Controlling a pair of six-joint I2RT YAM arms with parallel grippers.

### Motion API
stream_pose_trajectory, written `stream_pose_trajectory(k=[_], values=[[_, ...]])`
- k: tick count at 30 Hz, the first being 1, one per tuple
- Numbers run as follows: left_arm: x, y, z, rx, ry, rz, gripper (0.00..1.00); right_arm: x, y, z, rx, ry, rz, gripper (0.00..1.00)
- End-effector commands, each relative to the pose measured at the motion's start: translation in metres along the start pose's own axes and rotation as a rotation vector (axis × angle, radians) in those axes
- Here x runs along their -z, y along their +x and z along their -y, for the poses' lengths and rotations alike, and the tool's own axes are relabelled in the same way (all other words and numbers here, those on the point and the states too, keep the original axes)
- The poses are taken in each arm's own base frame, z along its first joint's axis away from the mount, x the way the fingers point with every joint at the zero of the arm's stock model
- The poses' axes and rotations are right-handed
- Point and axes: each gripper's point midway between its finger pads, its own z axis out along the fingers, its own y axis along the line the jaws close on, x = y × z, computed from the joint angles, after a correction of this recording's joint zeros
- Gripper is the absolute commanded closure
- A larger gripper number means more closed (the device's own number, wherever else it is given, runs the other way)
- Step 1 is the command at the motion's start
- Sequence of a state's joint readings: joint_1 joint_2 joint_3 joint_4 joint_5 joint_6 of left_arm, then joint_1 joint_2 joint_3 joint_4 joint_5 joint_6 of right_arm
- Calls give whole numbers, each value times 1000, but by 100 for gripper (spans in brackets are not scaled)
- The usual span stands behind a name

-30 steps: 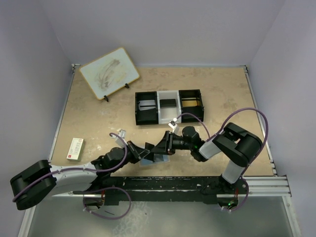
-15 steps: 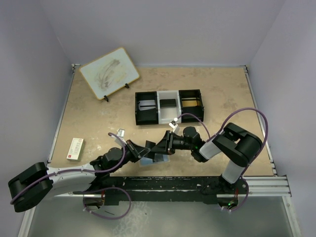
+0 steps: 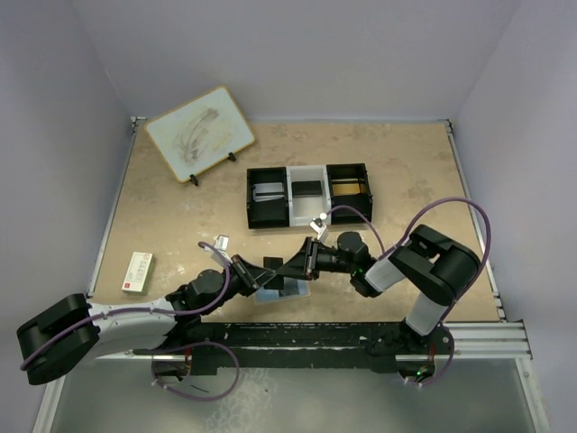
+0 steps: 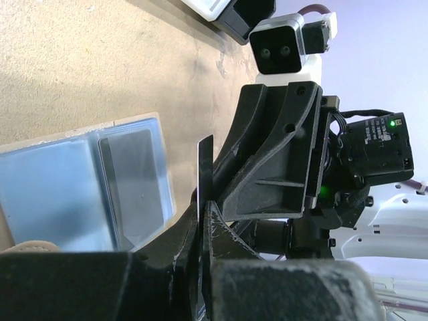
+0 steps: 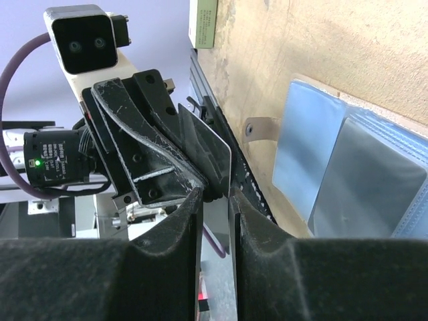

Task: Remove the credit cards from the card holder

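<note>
**Setting:** tan speckled desk (image 3: 180, 216) boxed in by pale lilac walls (image 3: 297, 54). Both arms reach inward along its near edge.

**Item 1, credit card** (image 5: 215, 160): black and thin, held clear of the desk between the two hands, close above the card holder.

**Item 2, card holder** (image 4: 53, 194): pale blue, lying open and flat on the desk near the front edge, under the meeting hands. A second card (image 4: 134, 180), grey, sits in one clear sleeve.

**Item 3, left hand** (image 4: 202, 212): pressed together, pinching one end of the credit card.

**Item 4, right hand** (image 5: 216, 194): fingers set narrowly on either side of the card's other end. They do not press on it yet.

**Step, as judged:** one drawn card is being handed over from the left hand to the right.

**Next move, as judged:**
- The right hand needs to bite firmly before the left lets go.
- The card looks slick and is gripped by a small margin, so it may pivot or drop.
- The second card then needs drawing.

**Outlying:**
- three-compartment tray (image 3: 251, 200), black and white, at mid-desk beyond the hands
- wood-framed whiteboard (image 3: 200, 133), propped at the far left corner
- small red-and-white box (image 3: 138, 271), near the left edge
</note>
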State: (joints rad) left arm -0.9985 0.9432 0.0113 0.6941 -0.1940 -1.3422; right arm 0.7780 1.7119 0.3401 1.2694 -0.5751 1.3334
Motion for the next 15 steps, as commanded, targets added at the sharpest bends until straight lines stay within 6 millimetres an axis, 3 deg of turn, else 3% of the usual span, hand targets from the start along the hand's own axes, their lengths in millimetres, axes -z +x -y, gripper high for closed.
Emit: stream_pose_trajectory(k=[1,6,10,15], values=[[1,-3,29,16,103,5,100,1,-7,-20,49,-57,22,82],[3,-3,29,11,100,6,100,4,-9,-21,53,-53,40,100],[3,-4,27,6,90,11,100,7,-12,-19,54,-33,52,100],[6,-4,26,-3,84,9,85,13,-16,-14,57,4,77,100]])
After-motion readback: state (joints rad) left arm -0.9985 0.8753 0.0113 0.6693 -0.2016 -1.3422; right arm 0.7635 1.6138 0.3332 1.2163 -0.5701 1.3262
